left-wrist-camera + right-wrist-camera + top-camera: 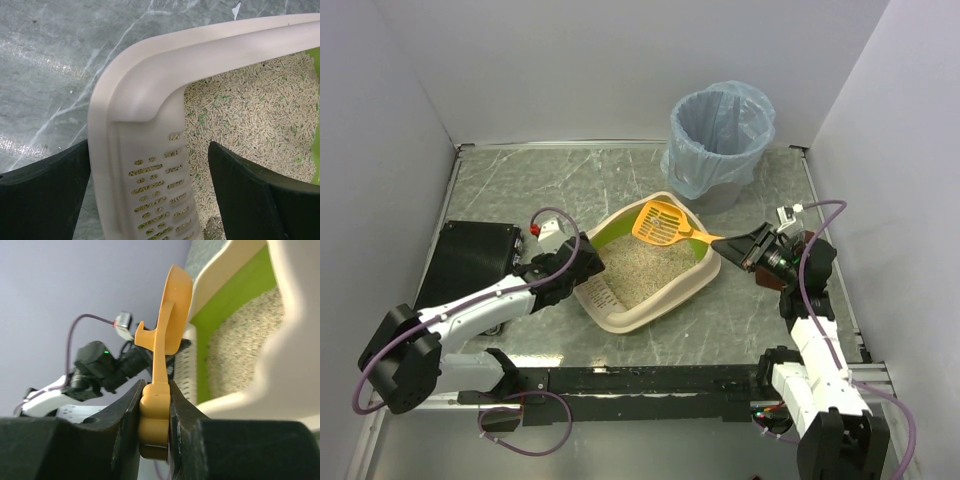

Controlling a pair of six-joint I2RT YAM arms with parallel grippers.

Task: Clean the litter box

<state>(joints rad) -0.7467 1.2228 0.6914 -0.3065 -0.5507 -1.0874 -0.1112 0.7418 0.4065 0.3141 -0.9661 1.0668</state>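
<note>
At 9 o'clock from the middle of the overhead view, the left claw [578,268] has its jaws wide apart, straddling the near-left corner of the litter box [650,315]. One finger is outside over the tabletop [520,180] and the other is inside above the litter. It has no grip on the slotted lip, and contact cannot be confirmed.

The litter box lies at the centre of the tabletop, set diagonally, with beige litter inside its green wall. Above its far rim, at 12 o'clock, hangs the orange scoop [660,224]. No clumps show in it.

At 3 o'clock, the right claw [735,243] is clamped on the scoop's handle. A grey bin with a blue bag [720,140] stands at 1 o'clock, just beyond the box.

The step looks like scooping. The next move probably calls for carrying the scoop over the bin. The left claw would need to close on the rim to steady the box.
</note>
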